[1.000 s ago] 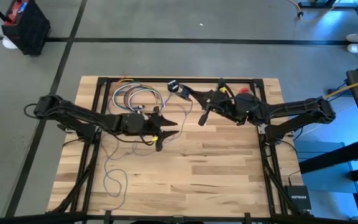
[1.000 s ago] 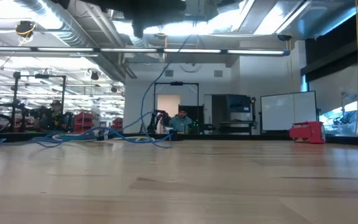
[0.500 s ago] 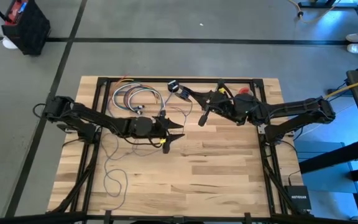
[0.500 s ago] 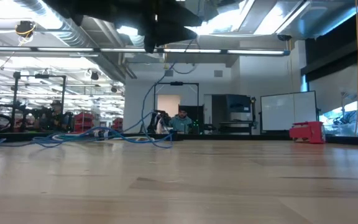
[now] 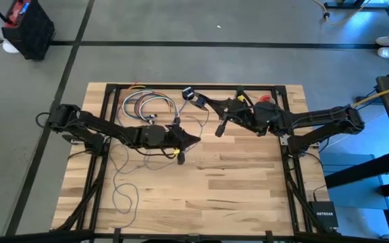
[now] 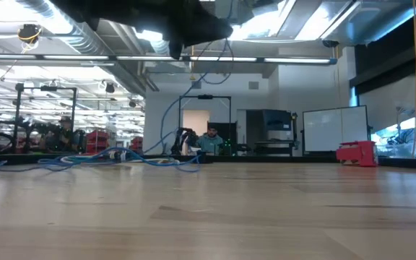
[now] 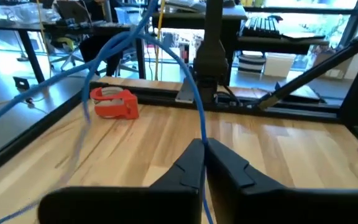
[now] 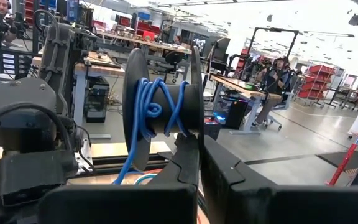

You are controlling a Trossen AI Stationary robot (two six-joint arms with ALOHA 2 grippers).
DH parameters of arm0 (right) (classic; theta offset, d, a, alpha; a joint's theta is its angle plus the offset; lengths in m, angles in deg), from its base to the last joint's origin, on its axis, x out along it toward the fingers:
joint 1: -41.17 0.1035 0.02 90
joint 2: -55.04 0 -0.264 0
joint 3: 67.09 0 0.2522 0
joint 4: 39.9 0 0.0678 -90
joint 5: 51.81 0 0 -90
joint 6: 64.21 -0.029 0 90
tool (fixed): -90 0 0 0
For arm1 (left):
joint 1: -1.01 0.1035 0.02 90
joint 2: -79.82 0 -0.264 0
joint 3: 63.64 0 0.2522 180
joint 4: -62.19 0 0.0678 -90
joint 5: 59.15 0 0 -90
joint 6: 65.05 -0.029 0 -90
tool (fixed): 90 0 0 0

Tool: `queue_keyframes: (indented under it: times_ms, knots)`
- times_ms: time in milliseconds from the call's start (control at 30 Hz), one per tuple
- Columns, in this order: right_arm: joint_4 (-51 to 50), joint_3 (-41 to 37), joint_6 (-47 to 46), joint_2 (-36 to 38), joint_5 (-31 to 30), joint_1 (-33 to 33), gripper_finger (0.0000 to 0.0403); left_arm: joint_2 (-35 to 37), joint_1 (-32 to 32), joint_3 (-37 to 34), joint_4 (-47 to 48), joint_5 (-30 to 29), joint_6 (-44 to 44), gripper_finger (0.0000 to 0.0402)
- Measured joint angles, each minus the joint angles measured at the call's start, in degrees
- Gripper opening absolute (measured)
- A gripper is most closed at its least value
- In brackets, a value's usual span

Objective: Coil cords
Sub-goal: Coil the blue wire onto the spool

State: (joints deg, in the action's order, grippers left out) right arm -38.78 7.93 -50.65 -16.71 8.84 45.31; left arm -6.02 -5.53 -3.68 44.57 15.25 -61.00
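**Left jaws snap shut on the blue cord**

Half a second ago the left gripper had its two fingers spread wide apart; now they are pressed together, and the arm has hardly moved. From its own wrist camera, the cord runs straight down into the crack between the closed fingers, so the jaws are pinching it. From there the cord climbs up and away in a big loop toward the far edge of the table (a red tape holder sits out that way too).

That left arm lies stretched well above the table, reaching toward the middle.

Across from it, the right gripper is closed tight on a black spool, which stands on edge just past the fingertips with the blue cord wrapped round its middle. The right arm reaches in from its side, bent at the elbow, with the spool held above the table near the back.

More cord lies loose on the wood behind the left jaws.
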Motion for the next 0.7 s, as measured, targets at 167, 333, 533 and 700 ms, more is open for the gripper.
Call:
queue_keyframes:
  times_ms: [167,333,533,700]
  knots:
    - [1.62,-0.02,0.13,0.36,0.00,0.00,0.0008,0.02,-0.22,0.02,9.90,-0.02,0.12,0.0004]
    - [3.15,-0.04,0.46,2.42,-0.02,-0.05,0.0008,-0.28,-0.22,-0.02,24.40,-0.06,3.09,0.0005]
    - [4.86,-0.04,1.88,4.85,-0.60,-0.06,0.0008,-2.90,-0.63,-0.04,38.15,-0.07,6.13,0.0007]
    - [4.93,-0.02,2.36,6.65,-1.07,-0.07,0.0008,-7.53,-0.64,-0.04,49.05,-0.06,8.68,0.0005]
